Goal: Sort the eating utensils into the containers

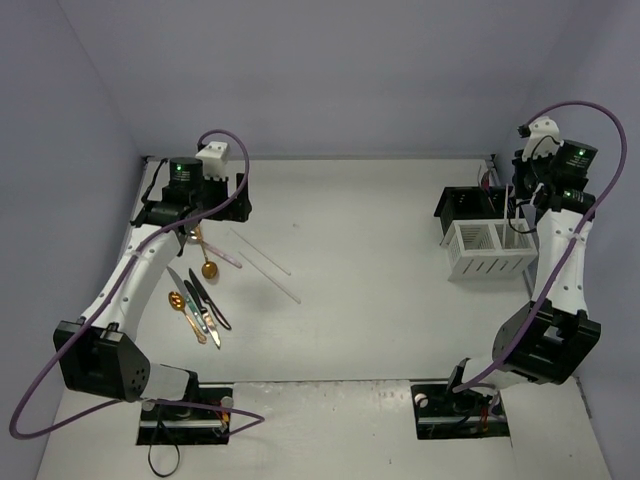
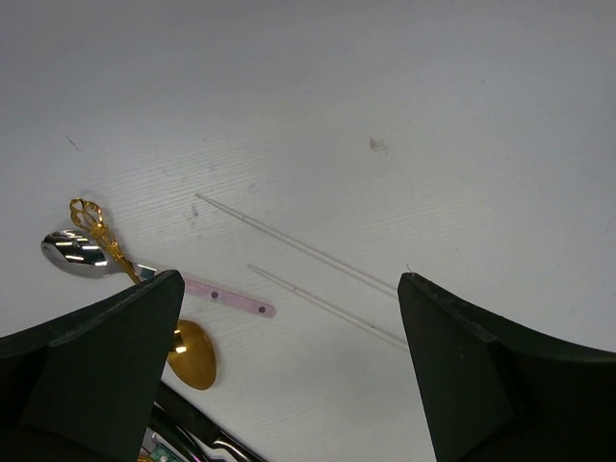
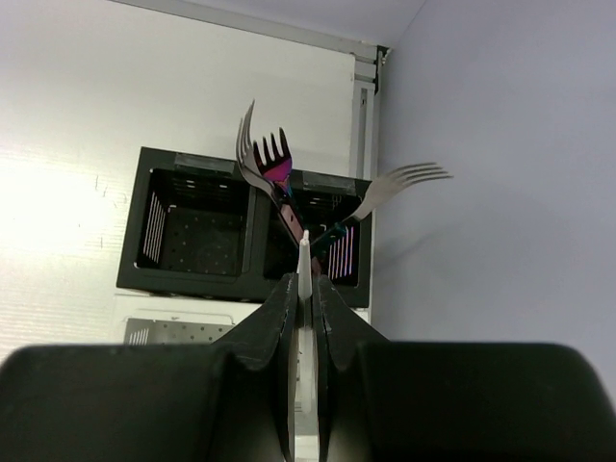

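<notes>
Several eating utensils lie at the table's left: a gold spoon (image 1: 208, 268), a pink-handled piece (image 1: 228, 258), dark knives (image 1: 210, 303) and two thin pale sticks (image 1: 266, 255). My left gripper (image 1: 231, 205) hangs open above them. Its wrist view shows the gold spoon bowl (image 2: 192, 353), the pink handle (image 2: 231, 296) and both sticks (image 2: 300, 246) between the wide-apart fingers (image 2: 115, 356). At the right, my right gripper (image 3: 304, 284) is shut on a pale stick (image 3: 304, 252) above the white container (image 1: 487, 264). The black container (image 3: 192, 277) behind it holds three forks (image 3: 258, 159).
A second gold spoon (image 1: 177, 300) lies left of the knives, and a silver spoon bowl (image 2: 72, 252) sits beside an ornate gold handle (image 2: 94, 223). The containers stand against the right wall (image 3: 500, 192). Both arm bases (image 1: 185, 410) sit at the near edge.
</notes>
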`<action>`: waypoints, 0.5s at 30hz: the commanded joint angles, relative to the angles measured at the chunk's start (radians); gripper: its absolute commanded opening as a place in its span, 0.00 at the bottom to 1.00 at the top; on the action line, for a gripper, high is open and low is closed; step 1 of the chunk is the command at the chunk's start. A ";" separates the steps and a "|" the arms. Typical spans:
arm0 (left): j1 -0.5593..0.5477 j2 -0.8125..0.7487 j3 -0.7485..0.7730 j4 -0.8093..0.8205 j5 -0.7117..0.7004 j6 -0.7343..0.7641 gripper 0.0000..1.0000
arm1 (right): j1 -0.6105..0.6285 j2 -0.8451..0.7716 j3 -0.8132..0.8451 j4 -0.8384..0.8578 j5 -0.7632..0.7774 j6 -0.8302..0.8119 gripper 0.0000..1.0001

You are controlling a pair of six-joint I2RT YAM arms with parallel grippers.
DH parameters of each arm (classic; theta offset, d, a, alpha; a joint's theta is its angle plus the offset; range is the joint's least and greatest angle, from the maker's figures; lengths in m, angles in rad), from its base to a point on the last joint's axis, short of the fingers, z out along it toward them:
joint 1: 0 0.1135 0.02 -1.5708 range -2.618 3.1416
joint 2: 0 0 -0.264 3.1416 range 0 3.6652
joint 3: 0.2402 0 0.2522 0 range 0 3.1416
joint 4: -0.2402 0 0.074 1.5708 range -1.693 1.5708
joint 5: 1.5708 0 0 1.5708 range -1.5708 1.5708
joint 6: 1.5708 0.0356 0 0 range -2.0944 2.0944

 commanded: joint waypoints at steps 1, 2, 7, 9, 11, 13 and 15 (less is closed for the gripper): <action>-0.014 -0.011 0.040 0.032 -0.063 -0.003 0.92 | -0.034 -0.049 -0.064 0.101 -0.100 0.004 0.00; -0.018 0.003 0.047 0.004 -0.083 -0.015 0.92 | -0.039 -0.051 -0.091 0.106 -0.105 -0.008 0.00; -0.030 0.011 0.008 -0.028 -0.232 -0.108 0.92 | -0.041 -0.059 -0.143 0.116 -0.102 -0.027 0.40; -0.037 0.023 -0.005 -0.054 -0.274 -0.147 0.92 | -0.041 -0.067 -0.151 0.116 -0.092 -0.027 0.62; -0.045 0.039 -0.014 -0.082 -0.290 -0.188 0.92 | -0.041 -0.082 -0.152 0.115 -0.084 -0.022 0.76; -0.058 0.065 -0.023 -0.096 -0.293 -0.227 0.92 | -0.041 -0.099 -0.148 0.114 -0.077 -0.013 0.84; -0.069 0.081 -0.044 -0.098 -0.294 -0.279 0.92 | -0.041 -0.119 -0.137 0.111 -0.071 -0.002 0.88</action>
